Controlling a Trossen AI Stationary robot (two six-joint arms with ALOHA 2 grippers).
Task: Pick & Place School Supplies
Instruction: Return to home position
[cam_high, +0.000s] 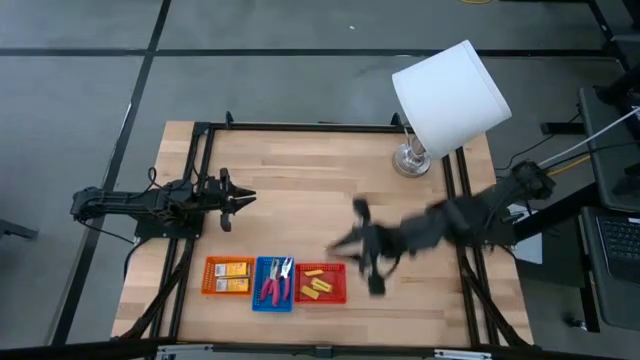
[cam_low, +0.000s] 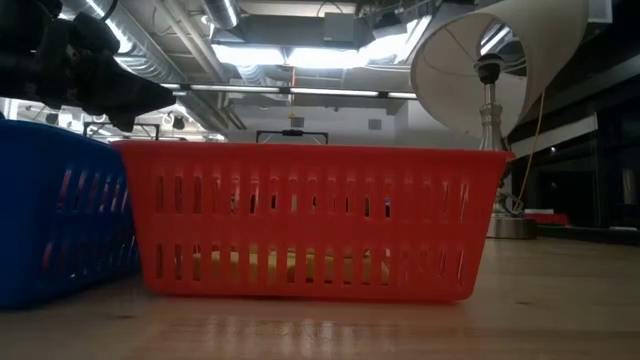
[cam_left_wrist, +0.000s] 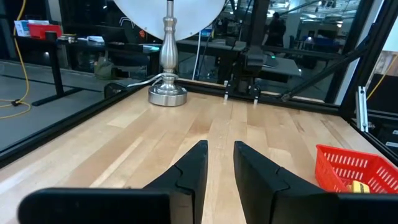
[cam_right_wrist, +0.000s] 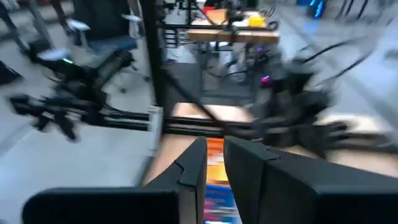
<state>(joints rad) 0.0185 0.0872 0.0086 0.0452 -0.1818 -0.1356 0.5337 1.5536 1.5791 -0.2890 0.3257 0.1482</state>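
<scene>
All the school supplies lie in three mesh trays at the table's near edge. Flat yellow-orange packets are in the orange tray. The red/pink-handled scissor-like tools are in the blue tray. Small yellow blocks are in the red tray, and they show through its mesh. My left gripper hovers shut over bare wood, left of centre and farther back than the trays. My right gripper, blurred, is just right of and above the red tray, its fingers close together with nothing between them.
A white-shaded lamp stands tilted at the far right corner on a metal base. Black frame rails run along the table's sides. Bare wood lies between the trays and the lamp. In the low view the red tray fills the foreground.
</scene>
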